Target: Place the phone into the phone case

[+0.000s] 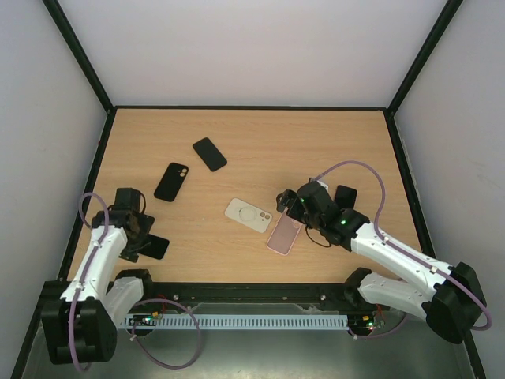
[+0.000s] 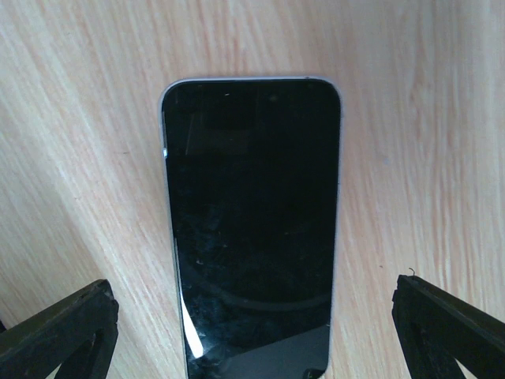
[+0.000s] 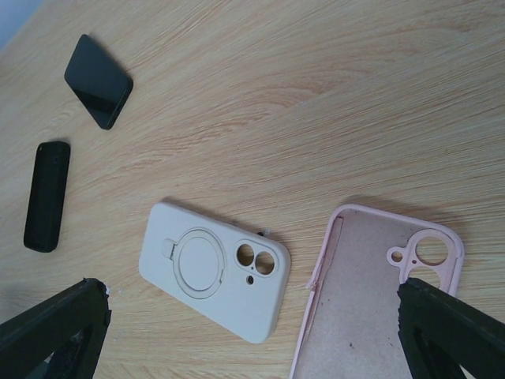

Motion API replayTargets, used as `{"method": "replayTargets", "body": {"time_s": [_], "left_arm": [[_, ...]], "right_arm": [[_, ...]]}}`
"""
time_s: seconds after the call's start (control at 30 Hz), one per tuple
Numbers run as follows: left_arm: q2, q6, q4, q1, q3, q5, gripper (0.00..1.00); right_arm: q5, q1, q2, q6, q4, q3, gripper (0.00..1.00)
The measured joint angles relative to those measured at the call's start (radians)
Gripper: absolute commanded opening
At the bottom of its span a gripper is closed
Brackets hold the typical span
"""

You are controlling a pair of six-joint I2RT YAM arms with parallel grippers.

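A black phone [image 2: 252, 229] lies screen up on the wooden table, at the near left in the top view [image 1: 156, 247]. My left gripper [image 2: 252, 335] is open just above its near end, with fingers [image 2: 63, 332] wide on either side and not touching it; it also shows in the top view [image 1: 140, 239]. A pink phone case [image 3: 371, 304] lies open side up at the centre right [image 1: 282, 235]. My right gripper [image 3: 252, 335] is open and empty above it, one finger [image 3: 454, 332] over its camera corner; it also shows in the top view [image 1: 289, 207].
A cream case [image 3: 213, 268] with a ring stand lies back up just left of the pink case [image 1: 248, 214]. A black case [image 1: 171, 181] and another black phone [image 1: 210, 154] lie farther back left; both show in the right wrist view, the case [image 3: 47, 196] and the phone [image 3: 99, 79].
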Motion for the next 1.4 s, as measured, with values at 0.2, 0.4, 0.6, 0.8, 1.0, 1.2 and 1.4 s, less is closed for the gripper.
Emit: {"method": "replayTargets", "body": {"time_s": [0.2, 0.4, 0.6, 0.8, 1.0, 1.2, 1.4], "left_arm": [[0.033, -0.029, -0.003, 0.001, -0.013, 0.004, 0.94], [0.050, -0.031, 0.011, 0.001, -0.031, 0.019, 0.94], [0.077, -0.045, 0.047, 0.001, -0.047, 0.021, 0.94], [0.121, -0.056, 0.087, 0.003, -0.085, 0.044, 0.90], [0.150, -0.060, 0.120, 0.003, -0.085, 0.048, 0.90], [0.155, -0.066, 0.182, 0.003, -0.100, 0.060, 0.91], [0.163, -0.062, 0.185, 0.003, -0.100, 0.064, 0.90]], "right_arm": [[0.003, 0.000, -0.001, 0.000, -0.001, 0.000, 0.98], [0.006, 0.000, -0.025, 0.001, -0.011, 0.000, 0.98], [0.015, 0.000, -0.058, 0.012, -0.016, 0.000, 0.98], [0.019, 0.000, -0.077, 0.028, -0.018, -0.010, 0.98], [0.025, 0.000, -0.093, 0.034, -0.031, -0.014, 0.97], [0.034, 0.000, -0.095, 0.034, -0.041, -0.014, 0.98], [0.034, 0.000, -0.093, 0.034, -0.041, -0.014, 0.98]]}}
